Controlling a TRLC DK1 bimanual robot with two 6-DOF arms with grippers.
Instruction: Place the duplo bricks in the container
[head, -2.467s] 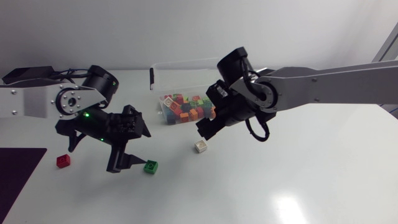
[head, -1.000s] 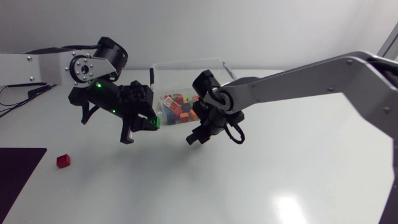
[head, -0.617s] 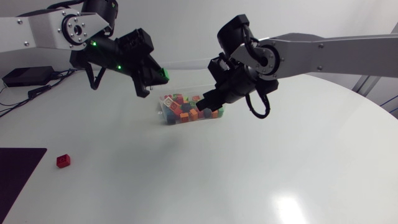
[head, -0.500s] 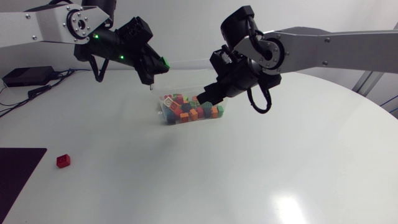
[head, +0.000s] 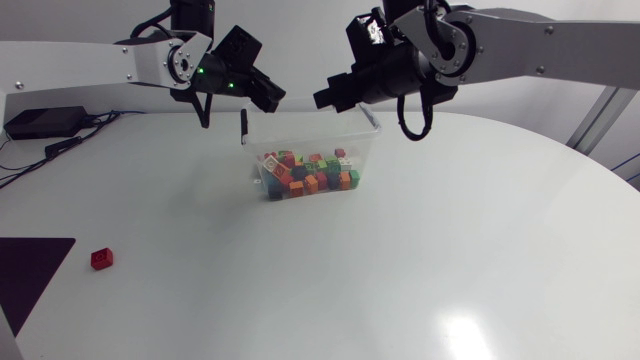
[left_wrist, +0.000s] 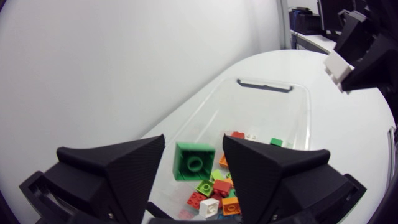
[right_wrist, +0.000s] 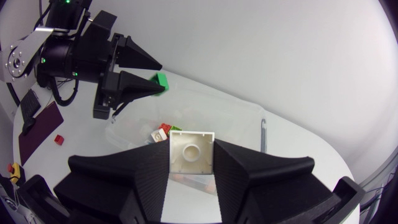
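**A:** Where are the bricks?

**B:** The left end effector (left_wrist: 194, 146) has let go of a green brick (left_wrist: 194, 163) above the far left part of the clear container (head: 375, 125). The right end effector (right_wrist: 191, 146) is clamped on a white brick (right_wrist: 191, 155) over its far right part. Many bricks are already heaped in the container's near end. One red brick (head: 101, 258) lies on the desk (head: 420, 270), well apart at the near left.

**A:** What might go wrong?

**B:** Both hang high, so I judge a released brick could bounce off the heap or rim and land outside. The end effectors are also near each other, and lowering both together risks a collision.
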